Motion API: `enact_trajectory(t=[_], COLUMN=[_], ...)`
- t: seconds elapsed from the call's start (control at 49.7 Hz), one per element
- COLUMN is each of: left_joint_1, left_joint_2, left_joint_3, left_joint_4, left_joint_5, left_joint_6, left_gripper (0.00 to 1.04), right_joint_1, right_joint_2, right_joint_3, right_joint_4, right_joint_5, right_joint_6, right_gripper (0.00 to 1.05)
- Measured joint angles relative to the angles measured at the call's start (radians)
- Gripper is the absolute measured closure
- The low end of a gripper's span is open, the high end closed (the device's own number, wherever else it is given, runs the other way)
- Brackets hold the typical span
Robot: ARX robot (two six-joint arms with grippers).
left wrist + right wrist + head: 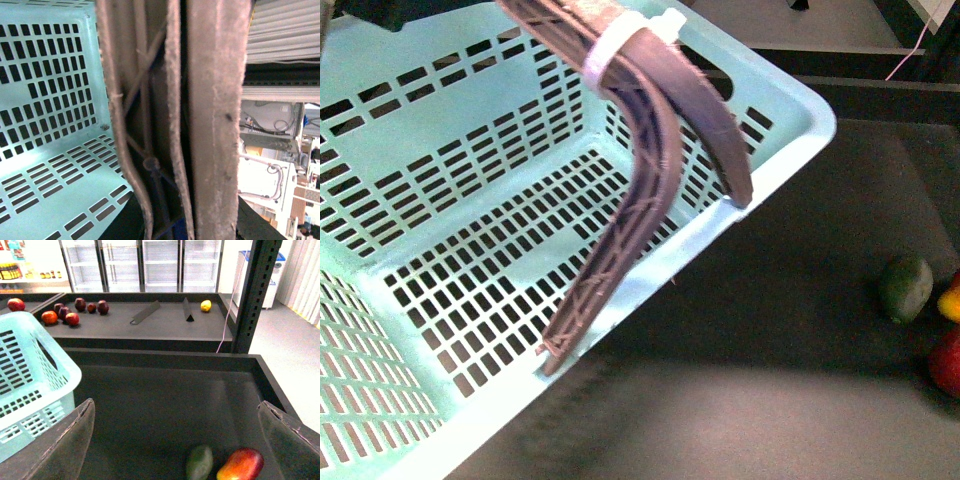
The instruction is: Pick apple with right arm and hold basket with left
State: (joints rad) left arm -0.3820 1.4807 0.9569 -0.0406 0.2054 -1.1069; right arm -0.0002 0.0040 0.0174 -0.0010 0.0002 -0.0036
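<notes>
Spread wide, the right gripper [176, 407] is hanging over the dark table [165, 390], its fingers [70, 440] clasping nothing. I cannot tell whether the left gripper is pinching anything; its camera is looking closely at the handles [215, 125]. The basket [798, 122] is filling the table's left side. Its two handles are rising together, bound by a white zip tie [620, 50]. The apple [240, 465] is lying on the table near the right gripper. It is sitting just beside a green fruit [200, 463] and well apart from the basket.
</notes>
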Motion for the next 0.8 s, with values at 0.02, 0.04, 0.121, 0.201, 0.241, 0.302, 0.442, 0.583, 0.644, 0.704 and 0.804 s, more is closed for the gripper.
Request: enact_trajectory(t=[0.02, 0.04, 0.121, 0.201, 0.241, 0.302, 0.442, 0.583, 0.644, 0.704, 0.804], left_joint_1=[-0.015, -0.029, -0.098, -0.157, -0.181, -0.209, -0.227, -0.227, -0.227, -0.227, -0.228], left_joint_2=[0.000, 0.000, -0.008, -0.027, -0.038, -0.054, -0.064, -0.064, -0.064, -0.064, -0.064], left_joint_3=[0.005, 0.011, 0.036, 0.048, 0.048, 0.048, 0.049, 0.049, 0.049, 0.049, 0.049], left_joint_4=[-0.003, -0.009, -0.042, -0.077, -0.084, -0.090, -0.090, -0.090, -0.090, -0.090, -0.090], left_joint_5=[-0.005, -0.009, -0.016, -0.012, -0.007, -0.003, -0.021, -0.031, -0.029, -0.026, -0.024], left_joint_6=[-0.003, -0.005, -0.005, -0.004, -0.005, -0.003, 0.017, 0.034, 0.038, 0.037, 0.037], left_gripper=[0.87, 0.87, 0.87, 0.87, 0.87, 0.87, 0.87, 0.87, 0.87, 0.87, 0.87], right_joint_1=[0.000, 0.000, 0.000, 0.000, 0.000, 0.000, 0.000, 0.000, 0.000, 0.000, 0.000], right_joint_2=[0.000, 0.000, 0.000, 0.000, 0.000, 0.000, 0.000, 0.000, 0.000, 0.000, 0.000], right_joint_3=[0.000, 0.000, 0.000, 0.000, 0.000, 0.000, 0.000, 0.000, 0.000, 0.000, 0.000], right_joint_4=[0.000, 0.000, 0.000, 0.000, 0.000, 0.000, 0.000, 0.000, 0.000, 0.000, 0.000], right_joint_5=[0.000, 0.000, 0.000, 0.000, 0.000, 0.000, 0.000, 0.000, 0.000, 0.000, 0.000], right_joint_6=[0.000, 0.000, 0.000, 0.000, 0.000, 0.000, 0.000, 0.000, 0.000, 0.000, 0.000], right_gripper=[0.09, 0.09, 0.09, 0.09, 0.09, 0.09, 0.09, 0.09, 0.09, 0.09, 0.09])
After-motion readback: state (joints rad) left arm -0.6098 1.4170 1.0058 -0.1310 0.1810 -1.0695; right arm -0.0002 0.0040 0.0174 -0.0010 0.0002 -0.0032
